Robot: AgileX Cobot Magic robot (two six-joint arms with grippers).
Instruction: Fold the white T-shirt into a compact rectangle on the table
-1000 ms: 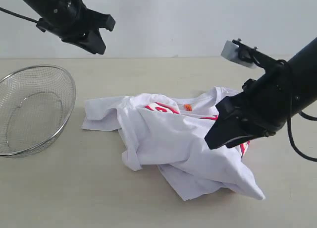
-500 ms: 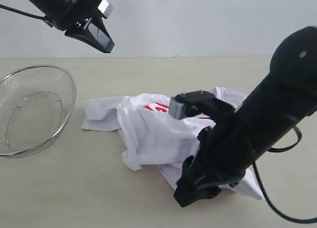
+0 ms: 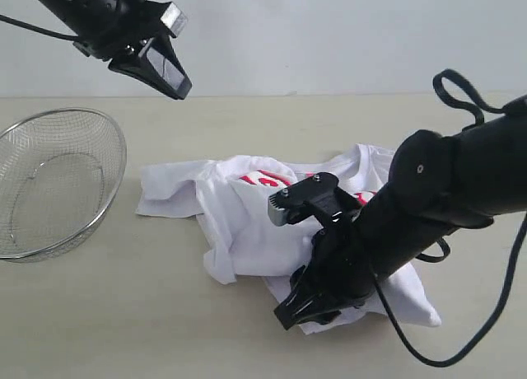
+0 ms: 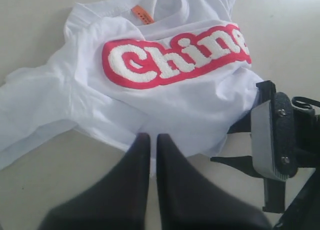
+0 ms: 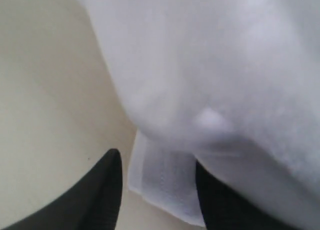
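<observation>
Nearest the table's [image 3: 123, 313] front edge, the right gripper [image 3: 298, 311] is seen low over the surface, at the near hem of the white T-shirt [image 3: 247, 222]. A second ago it was held higher, over the shirt's right side; since then it has been swung down and forward to this hem. In the right wrist view its jaws are shown apart [image 5: 155, 190], with a corner of the hem lying between them and a gap left on one side, so nothing is clamped yet. This is judged to be the approach to a first grasp, probably to lift and spread the cloth.

The T-shirt [image 4: 175, 105] itself is left crumpled about the middle of the table, one sleeve spread towards the left edge. No fold has been made, and it looks unmoved over the last second. The red "Chinese" lettering [image 4: 170, 60] and the orange neck tag [image 4: 142, 14] are turned upward.

Near the left edge, close beside the shirt's left sleeve, a wire-mesh basket [image 3: 58, 181] is placed.

Farthest back, above the far left corner, the left gripper [image 3: 171, 76] is held high; its fingers [image 4: 142, 155], slightly parted a second ago, are now brought together on nothing.
</observation>
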